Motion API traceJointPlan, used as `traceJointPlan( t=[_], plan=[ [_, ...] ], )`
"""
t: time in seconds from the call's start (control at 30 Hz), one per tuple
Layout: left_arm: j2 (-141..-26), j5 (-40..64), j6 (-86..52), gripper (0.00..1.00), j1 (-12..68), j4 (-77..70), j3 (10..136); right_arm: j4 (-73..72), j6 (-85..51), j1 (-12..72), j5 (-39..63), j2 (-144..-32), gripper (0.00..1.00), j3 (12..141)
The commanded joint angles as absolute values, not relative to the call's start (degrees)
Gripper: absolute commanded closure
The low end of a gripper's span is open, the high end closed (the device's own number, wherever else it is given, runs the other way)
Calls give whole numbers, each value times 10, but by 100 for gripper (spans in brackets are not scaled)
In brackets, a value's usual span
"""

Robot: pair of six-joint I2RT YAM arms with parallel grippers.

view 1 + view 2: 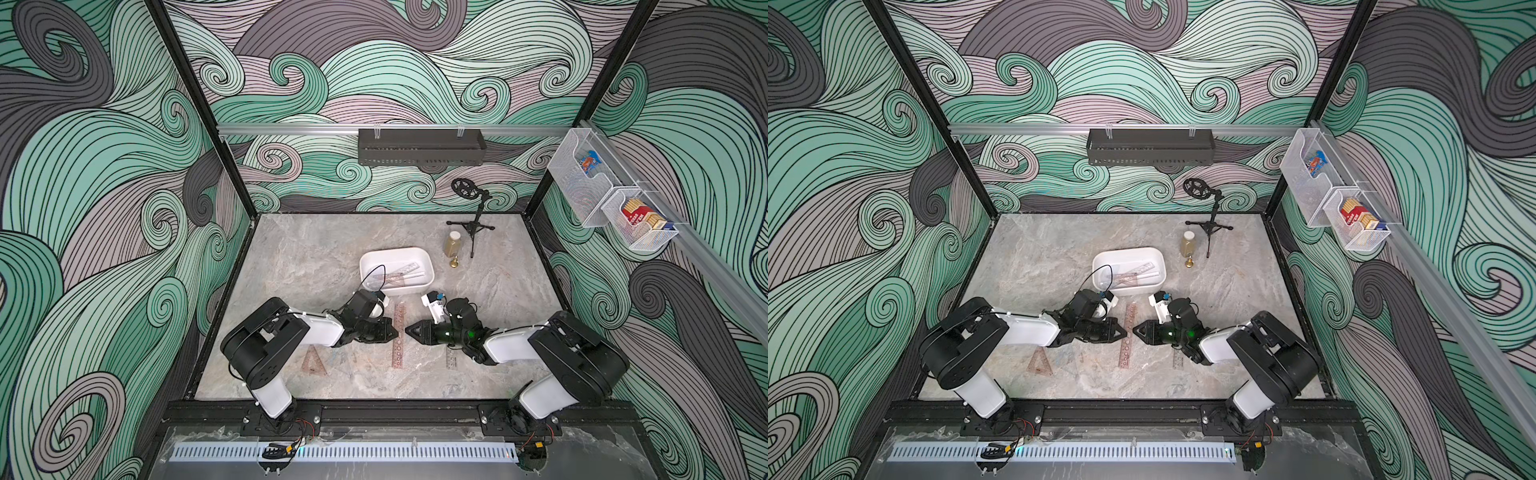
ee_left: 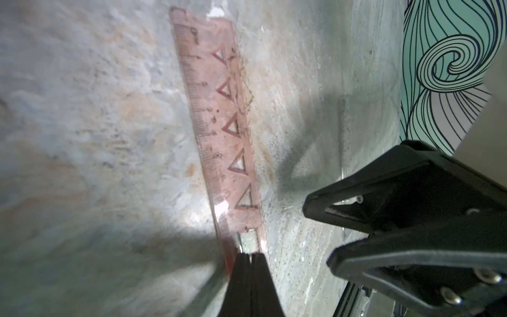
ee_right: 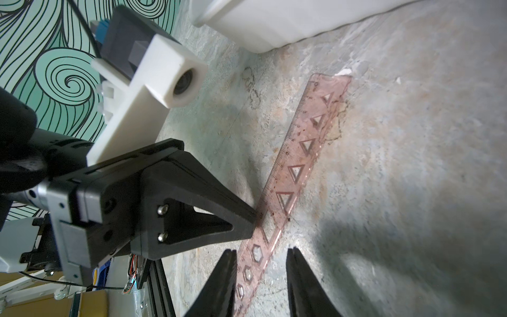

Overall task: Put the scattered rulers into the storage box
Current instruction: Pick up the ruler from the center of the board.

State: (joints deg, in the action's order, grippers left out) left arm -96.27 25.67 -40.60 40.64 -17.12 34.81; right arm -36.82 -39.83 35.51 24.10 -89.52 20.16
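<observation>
Here, the left fingers (image 2: 241,277) clenched one edge of the reddish ruler (image 2: 216,115), likely to tip it off the table (image 1: 291,270); the right fingers (image 3: 219,282) stood parted to the right of it, just this side of the white box (image 1: 409,287).

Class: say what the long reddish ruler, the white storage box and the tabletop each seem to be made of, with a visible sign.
Reddish ruler: likely thin tinted see-through plastic, glossy; veining beneath shows through it. Storage box: opaque white plastic, smooth, moulded rounded corners. Tabletop: looks like grey-beige marble, or a printed imitation; cloudy veining, low sheen.
</observation>
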Motion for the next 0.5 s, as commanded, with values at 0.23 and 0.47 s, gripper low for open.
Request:
traceJointPlan(
  t=[0.23, 0.47],
  plan=[
    [-958, 190, -389, 100, 410, -80, 360, -348, -396, 365, 236, -902, 65, 218],
    [-957, 197, -392, 100, 411, -94, 353, -352, -401, 372, 239, -912, 65, 222]
  ],
)
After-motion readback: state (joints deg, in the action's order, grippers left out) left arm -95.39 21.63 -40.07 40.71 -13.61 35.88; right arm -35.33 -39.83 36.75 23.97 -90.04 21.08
